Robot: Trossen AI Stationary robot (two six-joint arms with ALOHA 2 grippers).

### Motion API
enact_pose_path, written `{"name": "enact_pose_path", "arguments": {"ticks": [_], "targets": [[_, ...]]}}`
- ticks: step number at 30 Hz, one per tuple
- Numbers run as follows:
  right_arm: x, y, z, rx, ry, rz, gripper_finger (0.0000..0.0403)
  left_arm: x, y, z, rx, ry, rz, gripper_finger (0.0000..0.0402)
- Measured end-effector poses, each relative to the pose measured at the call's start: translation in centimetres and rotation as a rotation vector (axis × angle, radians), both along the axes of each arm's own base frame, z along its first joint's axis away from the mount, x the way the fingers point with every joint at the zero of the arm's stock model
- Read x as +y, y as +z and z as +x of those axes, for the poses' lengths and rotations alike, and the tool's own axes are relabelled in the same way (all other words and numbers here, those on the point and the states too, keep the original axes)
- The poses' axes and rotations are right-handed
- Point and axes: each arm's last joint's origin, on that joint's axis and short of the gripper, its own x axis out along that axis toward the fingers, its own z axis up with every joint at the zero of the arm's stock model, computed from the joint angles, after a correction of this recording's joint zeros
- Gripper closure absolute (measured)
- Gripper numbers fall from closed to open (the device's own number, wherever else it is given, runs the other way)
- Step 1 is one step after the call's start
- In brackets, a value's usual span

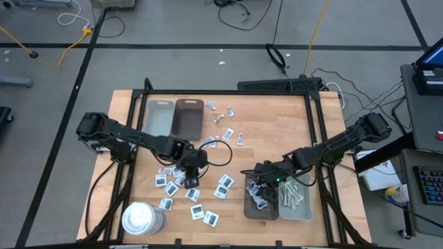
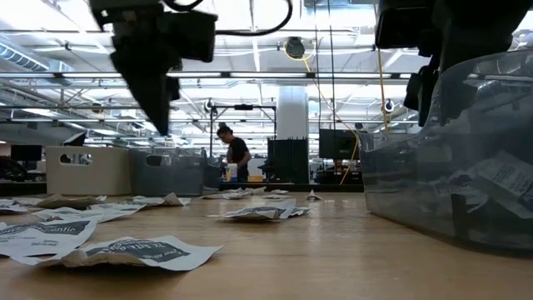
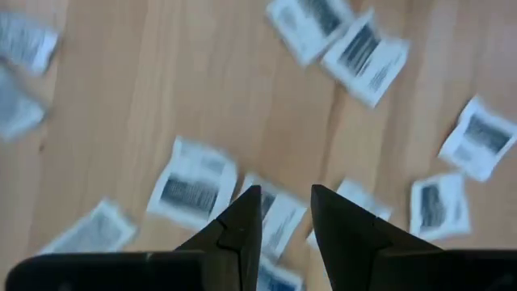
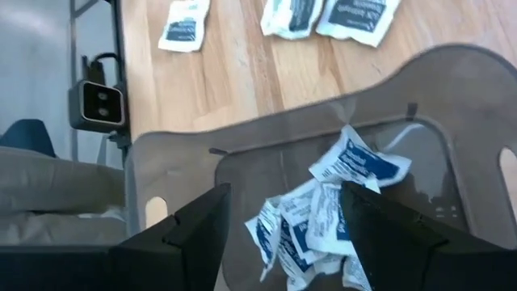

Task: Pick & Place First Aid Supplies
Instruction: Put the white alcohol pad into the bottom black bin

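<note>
Small white packets with dark print (image 1: 196, 194) lie scattered flat on the wooden table at the near left. My left gripper (image 1: 192, 178) hangs over them pointing steeply down, open, with nothing between its fingers (image 3: 285, 212); a packet (image 3: 192, 183) lies on the wood just below. My right gripper (image 1: 257, 183) stands open above the near brown tray (image 1: 263, 206), clear of it. In the right wrist view its fingers (image 4: 283, 212) frame a loose heap of packets (image 4: 339, 202) lying on the tray's floor.
A grey tray (image 1: 296, 200) with pale strips stands beside the brown one. Another grey tray (image 1: 159, 117) and another brown tray (image 1: 188, 117) stand at the far left, with more packets (image 1: 225, 124) near them. A white cylinder (image 1: 142, 218) stands at the near left corner. A person (image 2: 236, 158) is far behind the table.
</note>
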Motion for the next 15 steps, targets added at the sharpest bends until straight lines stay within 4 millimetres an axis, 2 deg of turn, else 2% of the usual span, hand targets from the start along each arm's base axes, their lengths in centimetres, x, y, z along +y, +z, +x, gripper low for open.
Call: {"name": "enact_pose_path", "arguments": {"ticks": [6, 15], "targets": [[0.1, 0.1, 0.1, -0.020, 0.005, 0.004, 0.0176, 0.3, -1.6, -1.5, 0.127, 0.012, 0.028, 0.0289], [0.1, 0.2, 0.2, -0.034, 0.005, 0.009, 0.0177, 1.1, -5.9, -4.6, 0.293, 0.056, 0.066, 0.0289]]}}
